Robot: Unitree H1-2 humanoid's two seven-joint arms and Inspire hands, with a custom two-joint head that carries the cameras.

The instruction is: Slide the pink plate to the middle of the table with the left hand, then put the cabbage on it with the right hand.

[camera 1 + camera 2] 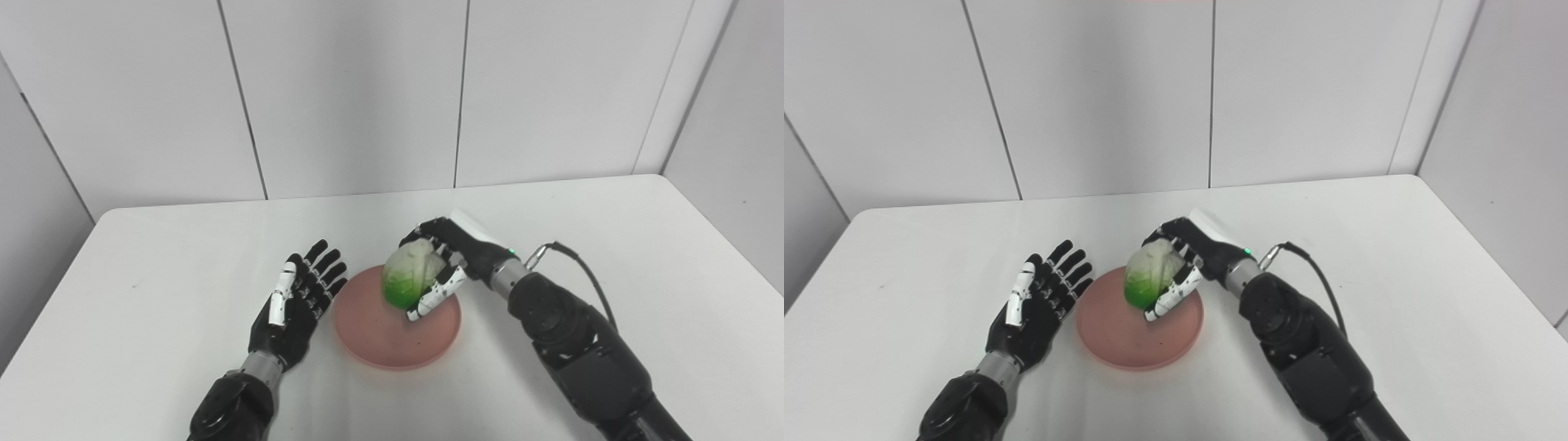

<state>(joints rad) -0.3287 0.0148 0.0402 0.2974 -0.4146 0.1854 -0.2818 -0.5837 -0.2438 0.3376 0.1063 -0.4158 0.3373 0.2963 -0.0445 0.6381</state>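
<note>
Right hand [450, 260] grips cabbage [409, 275] above pink plate [380, 343].

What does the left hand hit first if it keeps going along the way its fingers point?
Probably nothing. The left hand lies open beside the pink plate, fingers pointing up and a little right, toward the far edge of the table. That line seems to pass just left of the plate rim, though depth is unclear.

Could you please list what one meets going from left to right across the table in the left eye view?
Left hand, open with fingers spread → pink plate → cabbage, over the plate → right hand closed on the cabbage → black cable by the right wrist.
</note>
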